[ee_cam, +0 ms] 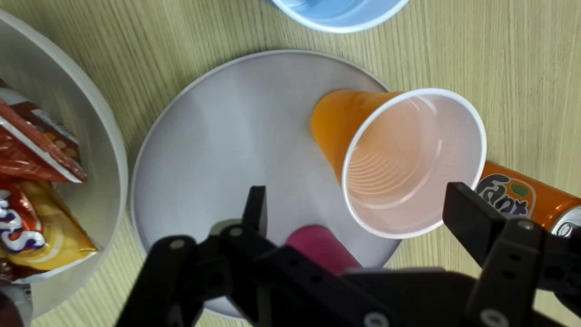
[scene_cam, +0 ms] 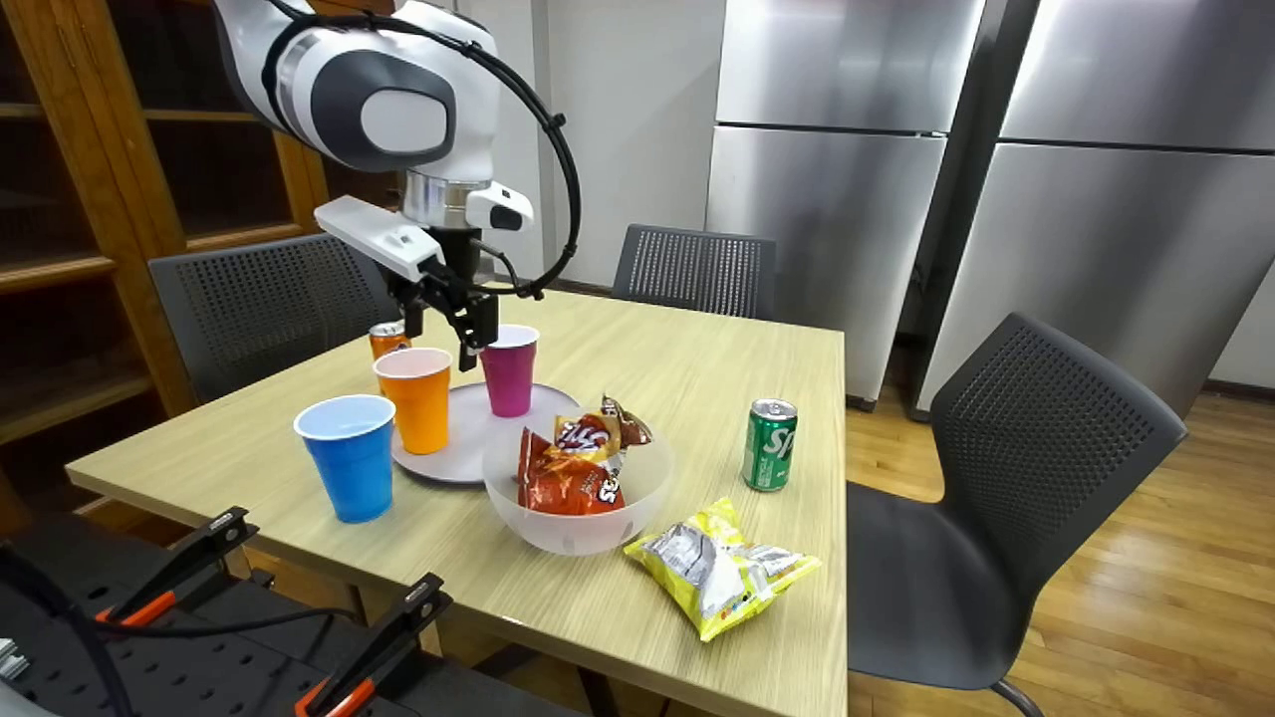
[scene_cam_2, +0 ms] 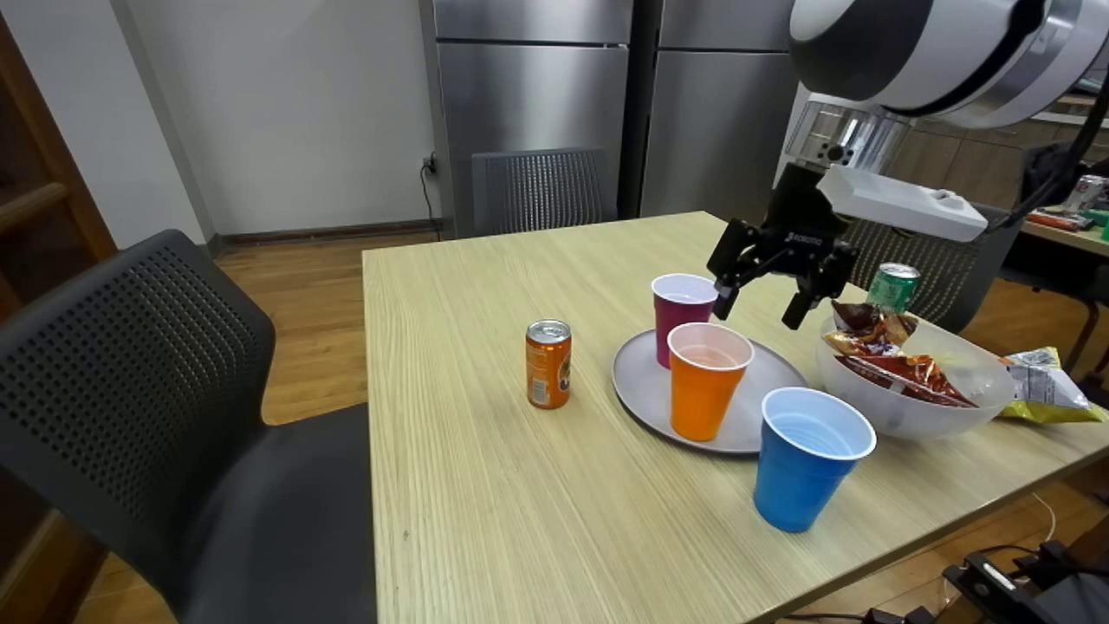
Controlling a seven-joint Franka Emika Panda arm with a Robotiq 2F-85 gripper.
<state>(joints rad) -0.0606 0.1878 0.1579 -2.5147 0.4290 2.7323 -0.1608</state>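
Above the pale wood-toned desk (scene_cam_2: 485,511), over the round grey plate (ee_cam: 227,136), hangs the tool (scene_cam_2: 759,309) — released, its black fingers (ee_cam: 256,211) spread well apart and gripping nothing. Nearest to it, two cups stand upright on the plate, apart from each other: the magenta cup (scene_cam: 510,383), partly hidden beneath the tool in the wrist view, and the orange cup (scene_cam_2: 703,399), whose whitish rim shows between the fingers in that same view. Just beside the plate, on the desk, stands the blue cup (scene_cam: 349,468), also upright. Near the plate on another side is an upright orange Fanta can (scene_cam_2: 548,368).

Close beside the plate sits a translucent white bowl (scene_cam: 588,540) holding red and gold snack bags (scene_cam: 573,485); whether bowl and plate touch, I cannot tell. Past the bowl a yellow snack packet (scene_cam: 712,570) lies on the desk, with a green can (scene_cam: 770,448) upright near it. Dark chairs (scene_cam: 1056,438) with perforated backs stand around the desk — and steel refrigerators (scene_cam: 817,229) rise behind, with a wooden cabinet (scene_cam: 164,90) nearby.
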